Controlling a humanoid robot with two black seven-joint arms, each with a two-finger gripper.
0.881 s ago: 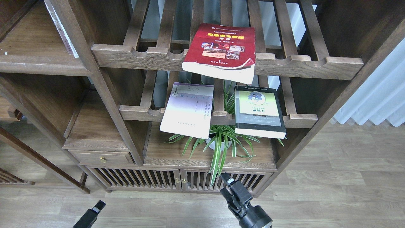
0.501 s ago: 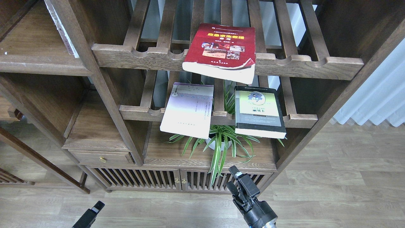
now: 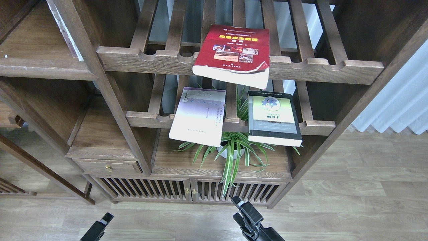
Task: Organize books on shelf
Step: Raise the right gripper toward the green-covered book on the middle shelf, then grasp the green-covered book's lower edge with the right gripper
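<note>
Three books lie flat on the slatted racks, their front ends hanging over the notched rails. The thick red book point(image 3: 234, 50) is on the upper rack. The pale lavender-white book point(image 3: 199, 115) and the green-and-grey book point(image 3: 272, 117) are on the lower rack, left and right. The flat dark-brown shelf point(image 3: 40, 65) is at the upper left, with thin books leaning at its right end. My right gripper point(image 3: 241, 210) is low at the bottom centre, in front of the cabinet doors, fingers apart and empty. Only the tip of my left gripper point(image 3: 102, 224) shows at the bottom left.
A potted spider plant point(image 3: 234, 150) stands on the board under the lower rack, its leaves hanging over the slatted cabinet doors point(image 3: 190, 190). A small drawer point(image 3: 107, 165) is at the left. Wooden floor lies in front; a white curtain point(image 3: 401, 103) hangs at the right.
</note>
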